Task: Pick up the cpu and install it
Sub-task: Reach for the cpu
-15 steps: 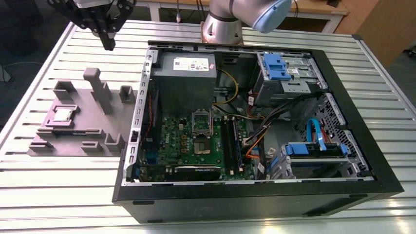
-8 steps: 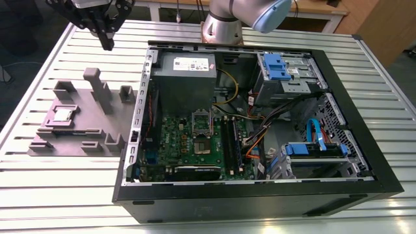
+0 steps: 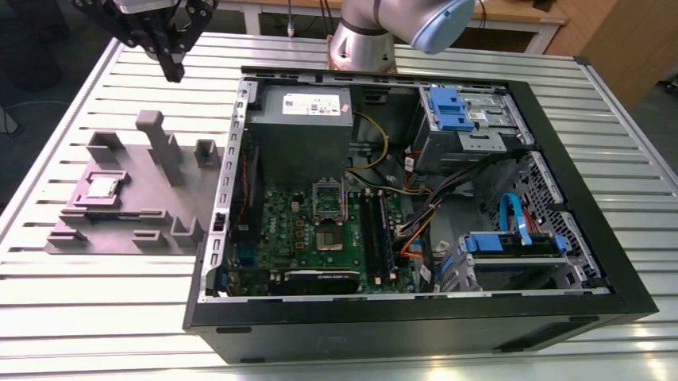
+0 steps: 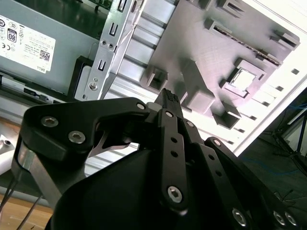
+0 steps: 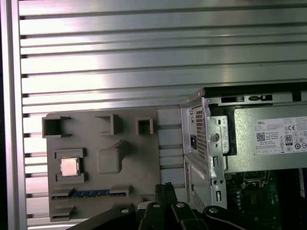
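- One cpu (image 3: pixel 103 186), flat in a recess of the grey jig (image 3: pixel 143 200), on the counter (image 3: pixel 85 286) at the exterior view's left.
- Further right, raised over the counter and well apart from the cpu: pincer (image 3: pixel 173 77), narrow, tips together, holding nothing.
- Rightmost, just beside the jig: open case (image 3: pixel 424 325), motherboard (image 3: pixel 307 246) inside.

Arm: silver-grey metal tube segment (image 3: pixel 360 44), pale blue joint cap (image 3: pixel 440 24); black linkage gripper (image 3: pixel 173 73), silver screws (image 4: pixel 175 193); fingertip pads (image 4: pixel 169 97) apparently ribbed.
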